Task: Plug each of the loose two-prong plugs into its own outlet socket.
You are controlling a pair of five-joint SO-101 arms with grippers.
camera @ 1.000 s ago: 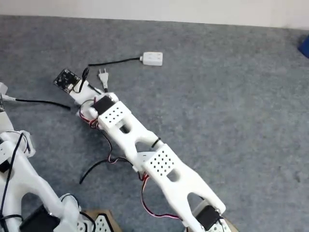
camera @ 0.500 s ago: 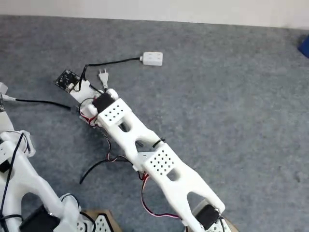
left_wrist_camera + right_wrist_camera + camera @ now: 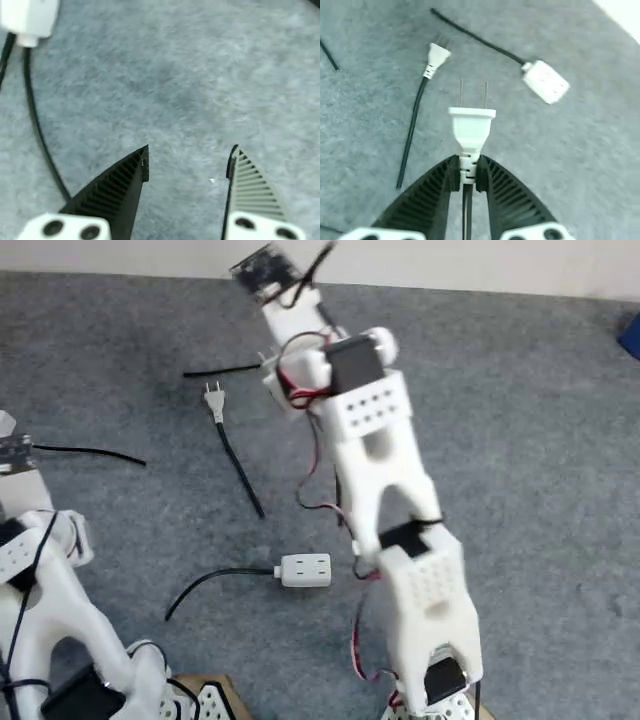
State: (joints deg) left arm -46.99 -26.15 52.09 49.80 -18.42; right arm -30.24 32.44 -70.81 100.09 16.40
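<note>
My right gripper (image 3: 468, 162) is almost fully closed, its black ribbed fingers pinching the neck of a white two-prong plug (image 3: 470, 125). I have that plug lifted above the grey carpet (image 3: 580, 165), prongs pointing away from the wrist, and its black cord (image 3: 466, 205) runs back between the fingers.

Beyond the held plug, a second white two-prong plug (image 3: 435, 54) lies flat on the carpet, its black cable (image 3: 410, 135) trailing back toward the arm. A white rectangular outlet socket (image 3: 545, 81) lies off to one side, apart from that plug. Its thin black lead (image 3: 475, 37) passes just beyond the lying plug's prongs.

From the high view, the right arm (image 3: 370, 420) stretches across the far carpet and covers that socket, with the lead emerging from under it. A second white outlet socket (image 3: 305, 570) lies just beside the arm's lower link, its dark cord (image 3: 230, 571) curving off toward the left arm (image 3: 50, 620). A blue object (image 3: 630, 335) sits well apart at the edge.

My left gripper (image 3: 190, 150) is spread wide with nothing between its fingers, over bare carpet. A white moulded piece (image 3: 27, 17) on a black wire (image 3: 37, 125) lies ahead; I cannot tell whether it is plug or socket.
</note>
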